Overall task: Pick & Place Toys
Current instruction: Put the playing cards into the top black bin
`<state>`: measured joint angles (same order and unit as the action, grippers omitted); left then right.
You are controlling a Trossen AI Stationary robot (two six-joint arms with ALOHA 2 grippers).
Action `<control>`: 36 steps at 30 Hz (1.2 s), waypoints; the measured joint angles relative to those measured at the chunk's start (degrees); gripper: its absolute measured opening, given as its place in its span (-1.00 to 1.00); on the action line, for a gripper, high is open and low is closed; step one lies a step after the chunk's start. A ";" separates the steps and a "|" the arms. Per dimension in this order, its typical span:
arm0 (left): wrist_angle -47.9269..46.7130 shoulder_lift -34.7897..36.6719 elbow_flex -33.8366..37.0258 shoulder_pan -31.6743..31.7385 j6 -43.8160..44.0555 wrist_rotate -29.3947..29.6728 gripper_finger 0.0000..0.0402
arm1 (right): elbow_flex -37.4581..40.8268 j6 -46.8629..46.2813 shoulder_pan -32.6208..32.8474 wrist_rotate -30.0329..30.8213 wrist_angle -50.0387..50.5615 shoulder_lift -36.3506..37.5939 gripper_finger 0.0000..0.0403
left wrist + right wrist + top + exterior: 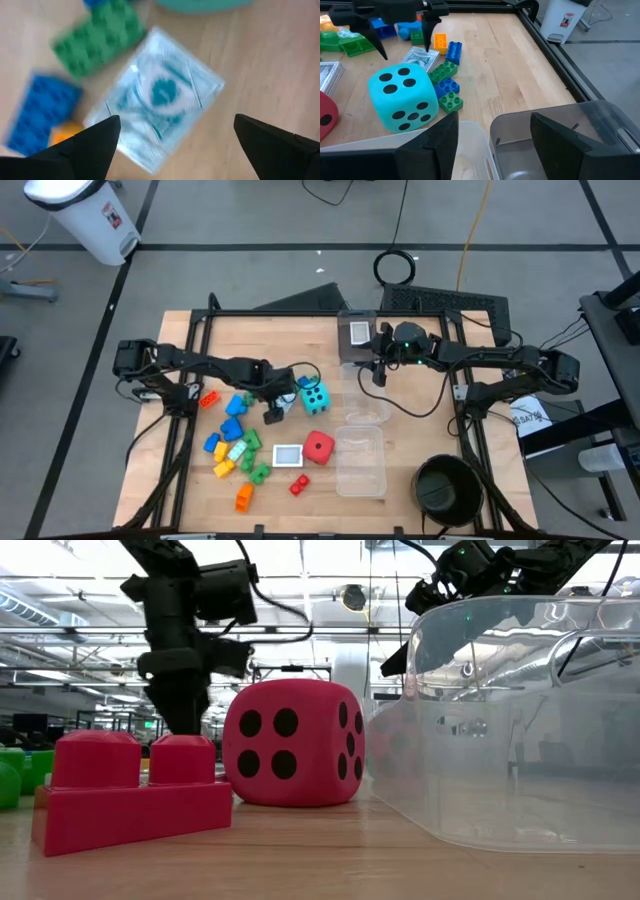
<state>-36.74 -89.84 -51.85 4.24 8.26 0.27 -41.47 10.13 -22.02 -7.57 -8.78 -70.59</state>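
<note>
left gripper point(281, 406) over the toy pile mid-table, fingers spread wide, nothing held; left wrist view looks straight down on a small white picture card point(156, 96) lying flat on the wood between the two fingertips, not touched. green brick point(99, 39) and blue brick point(37, 113) just beside that card. cyan die point(314, 396) sits right next to the left gripper; red die point(318, 447) nearer the front, with a second white card point(287, 455) beside it. blue, yellow, green, orange bricks scattered left of the dice; red brick point(299, 486) at front. right gripper point(379, 367) hovers over the clear plastic boxes point(361, 460) at the far middle of the table, fingers partly apart, empty as far as the wrist view shows, rim of a box just below them. black bowl point(447, 486) front right
</note>
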 joint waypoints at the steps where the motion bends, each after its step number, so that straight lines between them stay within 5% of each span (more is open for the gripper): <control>1: 0.05 0.02 -0.09 -0.12 -2.49 0.68 0.96 | 0.00 0.00 0.00 0.00 0.00 0.00 0.07; 12: 1.19 -0.30 -0.12 -1.60 -25.73 7.26 0.90 | 0.00 0.00 0.00 0.00 0.04 0.00 0.08; 18: 5.92 -0.22 1.81 -0.59 -26.58 1.35 0.83 | 0.00 0.00 0.00 0.00 0.04 0.00 0.07; 36: 15.11 0.15 9.96 3.13 -27.17 2.58 0.81 | 0.00 0.00 0.00 0.00 0.04 0.00 0.07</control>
<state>-21.63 -89.69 -41.89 7.37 -18.91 2.85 -41.47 10.13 -22.02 -7.57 -8.73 -70.59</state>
